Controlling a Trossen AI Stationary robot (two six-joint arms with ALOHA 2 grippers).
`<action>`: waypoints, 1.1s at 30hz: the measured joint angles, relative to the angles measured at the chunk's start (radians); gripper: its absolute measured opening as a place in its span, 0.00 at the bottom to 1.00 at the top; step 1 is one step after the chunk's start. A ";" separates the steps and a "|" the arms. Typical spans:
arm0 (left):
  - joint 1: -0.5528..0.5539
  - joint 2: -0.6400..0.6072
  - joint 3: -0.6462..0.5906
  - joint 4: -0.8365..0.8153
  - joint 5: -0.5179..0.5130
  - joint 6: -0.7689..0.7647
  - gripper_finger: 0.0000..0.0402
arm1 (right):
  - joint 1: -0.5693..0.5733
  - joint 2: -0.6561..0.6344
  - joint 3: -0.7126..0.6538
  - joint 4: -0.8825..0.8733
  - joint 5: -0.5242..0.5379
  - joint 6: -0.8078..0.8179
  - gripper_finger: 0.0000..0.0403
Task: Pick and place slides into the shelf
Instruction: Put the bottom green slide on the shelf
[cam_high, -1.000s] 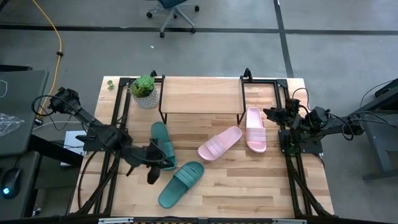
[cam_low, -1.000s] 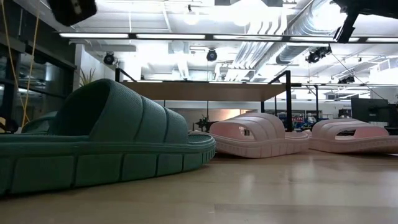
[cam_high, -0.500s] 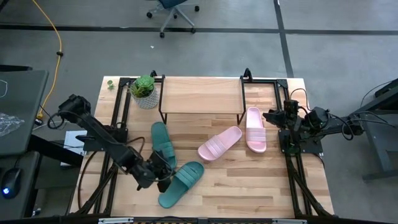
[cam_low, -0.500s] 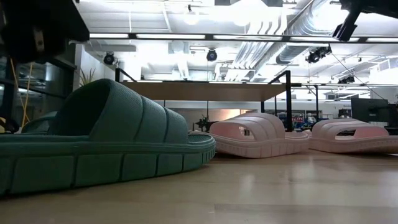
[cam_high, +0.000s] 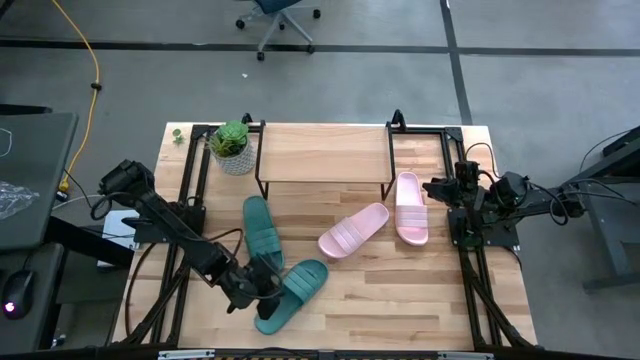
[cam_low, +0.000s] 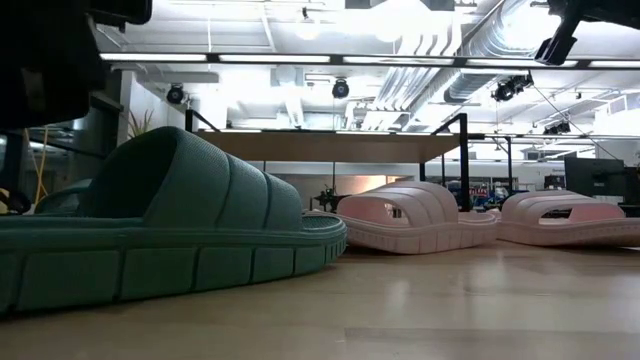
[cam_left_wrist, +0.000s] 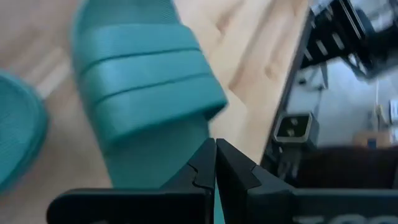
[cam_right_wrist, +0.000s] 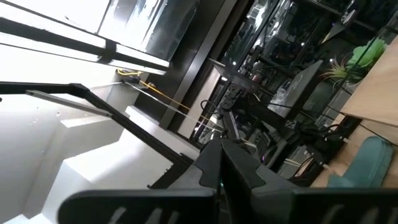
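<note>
Left pincer (cam_high: 262, 283), fingers pressed together and holding nothing, reaches low over a green slide (cam_high: 291, 294); right pincer (cam_high: 432, 187) likewise shut

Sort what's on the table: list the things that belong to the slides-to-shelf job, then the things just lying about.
Job:
- two dark teal ribbed slide sandals
- two pale pink ribbed slide sandals
- low shelf with light wood plank top and black metal legs
- left claw, shut, above the nearer teal sandal

Lying about:
- small green potted plant in a pale pot
</note>
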 joint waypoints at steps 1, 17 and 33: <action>0.000 0.000 0.000 0.015 0.014 0.047 0.00 | 0.000 0.000 0.000 0.000 -0.002 0.000 0.00; -0.001 0.000 0.324 -0.372 -0.016 1.062 0.00 | 0.000 0.000 0.000 -0.106 0.033 0.000 0.00; 0.000 0.035 0.358 -0.421 -0.036 1.530 0.00 | 0.000 0.000 0.000 -0.210 0.084 -0.007 0.00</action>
